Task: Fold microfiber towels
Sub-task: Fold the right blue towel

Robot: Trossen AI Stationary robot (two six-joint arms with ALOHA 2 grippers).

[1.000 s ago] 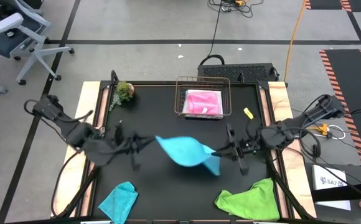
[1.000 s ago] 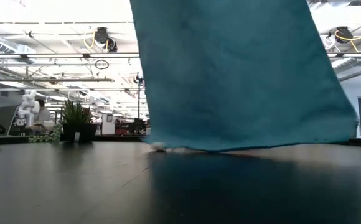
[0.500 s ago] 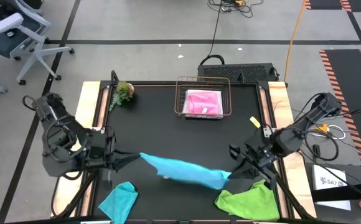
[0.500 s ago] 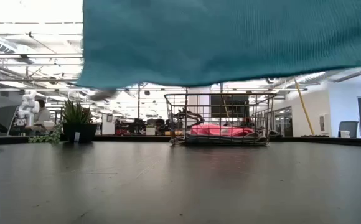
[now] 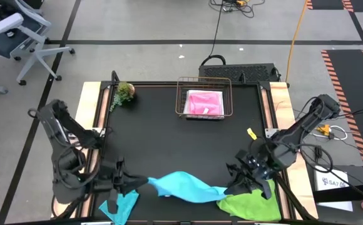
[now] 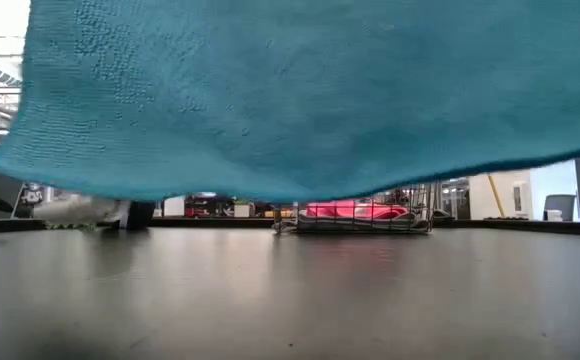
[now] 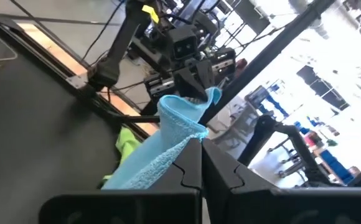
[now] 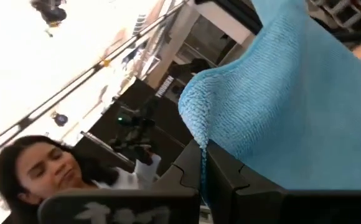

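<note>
A sky blue towel (image 5: 184, 187) is stretched between my two grippers over the table's near edge. In the low view this towel (image 6: 290, 90) fills the upper picture, with its lower edge above the tabletop. My left gripper (image 5: 144, 182) is shut on its left end and my right gripper (image 5: 228, 190) on its right end. A small teal towel (image 5: 120, 205) lies crumpled at the near left. A lime green towel (image 5: 251, 205) lies crumpled at the near right. The pink towel (image 5: 204, 102) lies folded in the wire basket (image 5: 181, 97). My left gripper pinches a bunched corner (image 7: 182, 124) at the blue towel's left end between its two fingers. The fingers point level, coming from the table's left. My right gripper pinches a folded-over corner (image 8: 196, 115) at the right end, pointing about level from the table's right. The towel hangs between them, clear of the table.
A small potted plant (image 5: 124, 92) stands at the far left corner. The wire basket stands at the far middle. A yellow scrap (image 5: 250, 132) lies near the right edge. A person (image 8: 37, 177) shows in the room beyond the table.
Both grippers have moved toward the table's near edge and farther apart, rolling their wrists. The blue towel, whose lower edge touched the table a second ago, now hangs clear and is spread wider between them.
</note>
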